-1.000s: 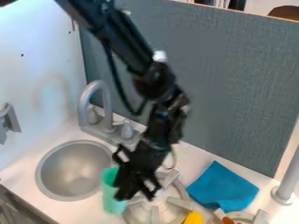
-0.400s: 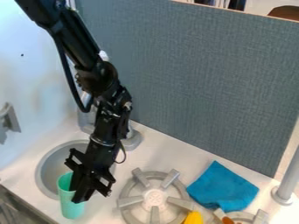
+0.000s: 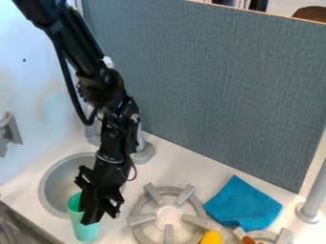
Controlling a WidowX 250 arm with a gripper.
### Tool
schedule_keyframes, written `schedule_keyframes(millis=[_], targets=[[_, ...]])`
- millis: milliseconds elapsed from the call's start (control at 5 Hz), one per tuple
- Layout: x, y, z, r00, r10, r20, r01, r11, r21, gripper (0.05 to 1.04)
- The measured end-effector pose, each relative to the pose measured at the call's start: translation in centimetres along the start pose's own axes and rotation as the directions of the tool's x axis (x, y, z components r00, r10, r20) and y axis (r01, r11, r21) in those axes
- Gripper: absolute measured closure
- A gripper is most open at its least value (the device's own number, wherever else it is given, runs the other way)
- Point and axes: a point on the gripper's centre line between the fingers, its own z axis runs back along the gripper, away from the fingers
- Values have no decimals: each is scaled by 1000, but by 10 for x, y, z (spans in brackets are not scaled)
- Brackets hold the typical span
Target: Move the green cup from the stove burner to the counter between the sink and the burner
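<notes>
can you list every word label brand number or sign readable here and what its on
There are no readable texts: I see none on the mint-green cup, bright blue cloth or round grey stove burner.
The upright items behind the blue-grey textured panel are too small to read.

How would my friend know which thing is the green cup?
Find the round grey sink on the left, then look by its front edge. The tall, pale green cup is there, partly hidden by the black robot arm. It's tube-shaped, unlike the floppy blue cloth and grey burner to its right.
</notes>
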Motion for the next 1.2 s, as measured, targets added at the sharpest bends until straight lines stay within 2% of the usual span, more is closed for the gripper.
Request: schedule_keyframes(millis=[200,400,800,1000,1200], targets=[[5,-4,2,999,-8,33,9,1000,-17,975],[17,-10,6,997,-32,75,31,999,10,975],[36,-15,3,995,-37,89,33,998,49,954],[34,-16,4,997,-12,75,9,999,43,750],[26,-19,8,998,22,55,-24,999,31,451]])
